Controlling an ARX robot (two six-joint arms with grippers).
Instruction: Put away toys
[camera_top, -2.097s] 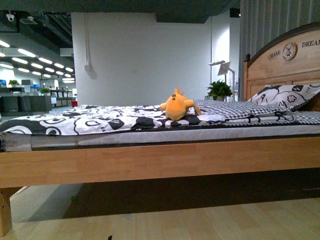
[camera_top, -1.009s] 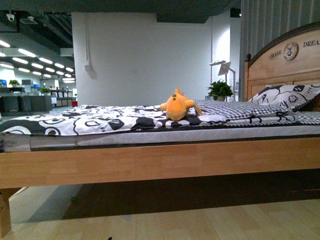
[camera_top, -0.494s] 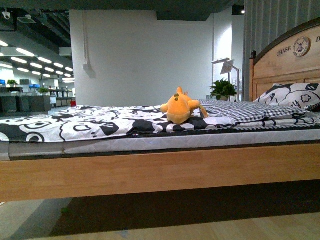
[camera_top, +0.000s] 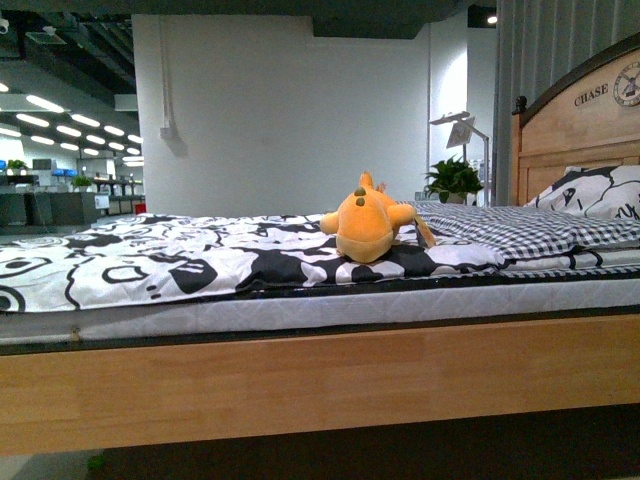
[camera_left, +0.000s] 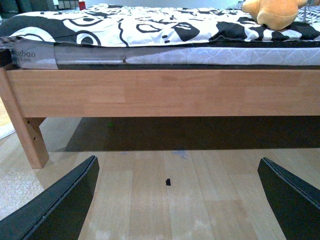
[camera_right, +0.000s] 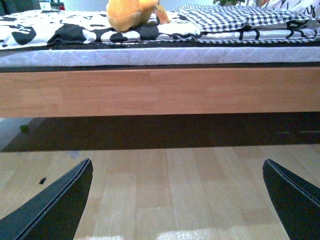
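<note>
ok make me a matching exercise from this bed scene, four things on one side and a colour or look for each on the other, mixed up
Things:
1. plush toy
2. potted plant
3. checked blanket
4. headboard

Looks:
a. light wood, lettered CHASE
b. green and leafy
c. orange-yellow and soft
d. small black-and-white checks

Pairs: 1-c, 2-b, 3-d, 4-a
</note>
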